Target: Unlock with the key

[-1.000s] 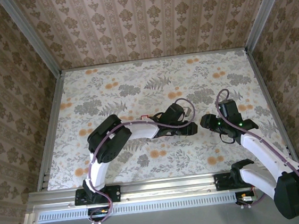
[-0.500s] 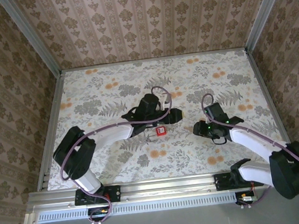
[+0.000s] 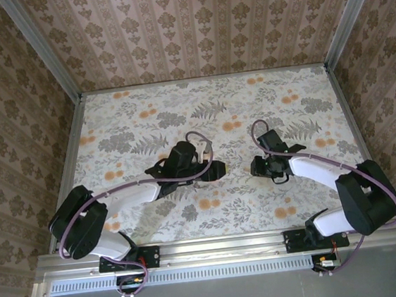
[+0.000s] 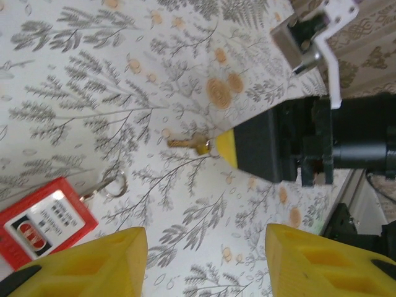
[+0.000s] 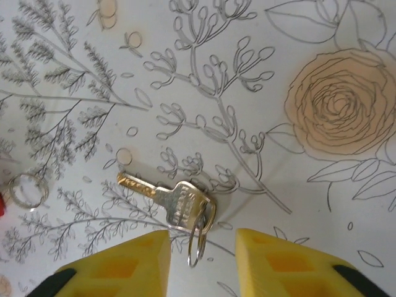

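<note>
The brass key (image 5: 166, 199) lies flat on the floral worktop (image 5: 74, 74), lower centre in the right wrist view. Its ring sits between the tips of the right claw (image 5: 202, 242), which is narrowly parted with neither tip touching it. The left claw (image 4: 204, 238) gapes wide and holds nothing, and the red key tag (image 4: 43, 219) lies beside its finger at the lower left of that frame.
</note>
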`<state>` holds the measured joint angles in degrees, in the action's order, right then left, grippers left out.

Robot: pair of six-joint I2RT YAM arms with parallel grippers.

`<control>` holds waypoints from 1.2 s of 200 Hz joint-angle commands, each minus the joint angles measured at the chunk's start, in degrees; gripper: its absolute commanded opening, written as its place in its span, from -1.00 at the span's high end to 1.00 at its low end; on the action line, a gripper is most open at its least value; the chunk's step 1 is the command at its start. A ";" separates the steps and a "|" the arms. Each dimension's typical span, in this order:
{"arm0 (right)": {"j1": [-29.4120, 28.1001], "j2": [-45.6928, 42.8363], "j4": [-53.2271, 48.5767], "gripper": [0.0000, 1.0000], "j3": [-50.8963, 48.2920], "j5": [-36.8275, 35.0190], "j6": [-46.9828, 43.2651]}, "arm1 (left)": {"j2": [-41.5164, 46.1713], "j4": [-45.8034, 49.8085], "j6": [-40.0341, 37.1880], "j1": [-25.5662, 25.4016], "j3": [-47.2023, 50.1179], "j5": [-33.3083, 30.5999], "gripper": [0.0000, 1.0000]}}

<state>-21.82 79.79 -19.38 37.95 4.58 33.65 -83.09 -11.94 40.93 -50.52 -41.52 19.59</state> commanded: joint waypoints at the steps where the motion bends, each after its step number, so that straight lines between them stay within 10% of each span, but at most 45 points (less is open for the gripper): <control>1: -0.32 2.83 -0.12 0.45 1.89 -2.25 -1.13 | 2.59 -2.06 0.12 0.28 1.81 -1.38 -0.05; 88: -1.37 -2.93 -1.89 0.89 3.28 -0.97 -1.57 | 6.98 4.22 -4.81 1.98 1.13 -2.40 -0.03; 140: -4.62 -10.21 -8.67 0.93 9.20 -1.95 -1.48 | 23.14 12.69 -19.25 -2.50 6.36 -22.51 -0.02; 177: -9.33 -13.91 -14.12 0.93 15.13 -2.92 0.24 | 31.81 -1.68 -32.81 -14.14 16.64 -36.35 -0.06; 240: -19.38 -16.97 -18.22 0.93 24.17 -5.51 3.47 | 24.17 -34.99 -48.17 -20.76 25.78 -40.88 -0.08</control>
<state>-38.41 63.90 -34.17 58.67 0.73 34.94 -55.66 -28.53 1.72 -69.95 -15.07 -16.53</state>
